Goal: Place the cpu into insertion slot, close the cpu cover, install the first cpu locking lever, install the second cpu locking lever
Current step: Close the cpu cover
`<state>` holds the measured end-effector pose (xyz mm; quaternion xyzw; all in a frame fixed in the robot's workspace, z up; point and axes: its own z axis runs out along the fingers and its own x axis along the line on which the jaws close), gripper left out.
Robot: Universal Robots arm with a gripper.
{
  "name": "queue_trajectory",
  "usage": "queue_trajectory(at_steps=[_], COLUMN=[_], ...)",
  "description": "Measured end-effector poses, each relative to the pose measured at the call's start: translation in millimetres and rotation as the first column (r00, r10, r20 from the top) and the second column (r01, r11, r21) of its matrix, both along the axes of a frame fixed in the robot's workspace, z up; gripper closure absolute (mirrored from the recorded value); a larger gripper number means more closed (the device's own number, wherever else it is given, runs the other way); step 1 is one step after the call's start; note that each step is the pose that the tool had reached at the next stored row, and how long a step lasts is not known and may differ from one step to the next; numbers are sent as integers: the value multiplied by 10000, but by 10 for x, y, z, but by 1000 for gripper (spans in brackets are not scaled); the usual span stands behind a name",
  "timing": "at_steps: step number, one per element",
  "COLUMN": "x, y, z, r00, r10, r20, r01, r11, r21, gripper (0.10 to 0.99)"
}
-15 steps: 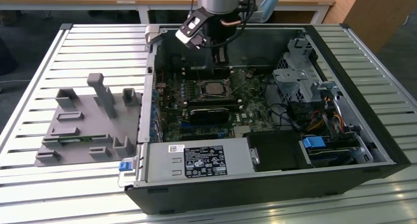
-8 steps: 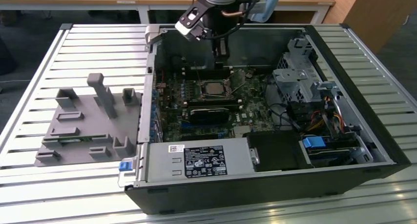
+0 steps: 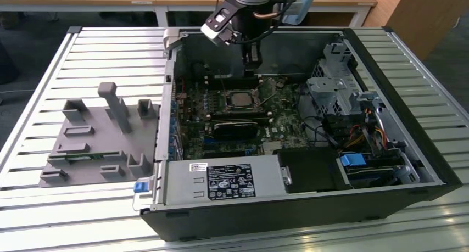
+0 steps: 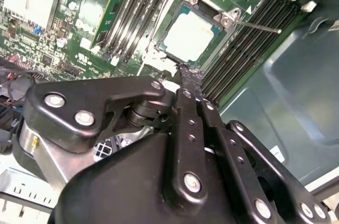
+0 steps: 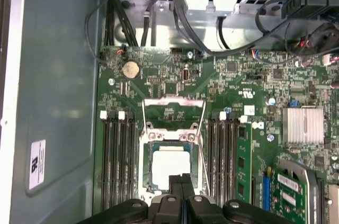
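Pincer (image 5: 180,177), matte black, tips together, at edge of pale square cpu (image 5: 167,161)

Exterior view: arm (image 3: 249,2) cut off at top edge; cpu (image 3: 240,100) too small to judge seating. First wrist view: fingers (image 5: 176,184) cover 1 edge of cpu; gripper (image 5: 183,177) body cropped. Second wrist view: gripper linkage hides board (image 4: 95,17) beneath; whether fingertips touch anything undeterminable.

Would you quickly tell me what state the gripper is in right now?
Gripper: shut, fingertips pressed together with nothing seen between them, at the edge of the cpu.
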<state>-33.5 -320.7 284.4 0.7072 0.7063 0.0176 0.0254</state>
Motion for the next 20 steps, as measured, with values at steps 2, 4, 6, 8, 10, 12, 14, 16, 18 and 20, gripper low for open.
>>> queue_trajectory(at_steps=[2, 4, 6, 8, 10, 12, 14, 16, 18, 20], x=[25, 41, 42, 43, 44, 45, 50, 61, 76, 88], y=[0, 0, 0, 0, 0, 0, 0, 0, 0, 0], z=[0, 1, 18, 53, 69, 68, 69, 69, 69, 69], r00=[10000, 10000, 10000, 10000, 10000, 10000, 10000, 10000, 10000, 10000], r10=[0, 0, -2, 0, 0, 1, 2, 0, 0, 0], r20=[-4, -7, -8, -8, -8, -7, -8, -8, -8, -8], r01=[0, 0, 2, 0, 0, 0, -2, 0, 0, 0], r11=[10000, 10000, 10000, 10000, 10000, 10000, 10000, 10000, 10000, 10000], r21=[0, -1, -2, 0, 1, 2, 1, 0, 0, 0], gripper=[980, 980, 980, 980, 980, 980, 980, 980, 980, 980])
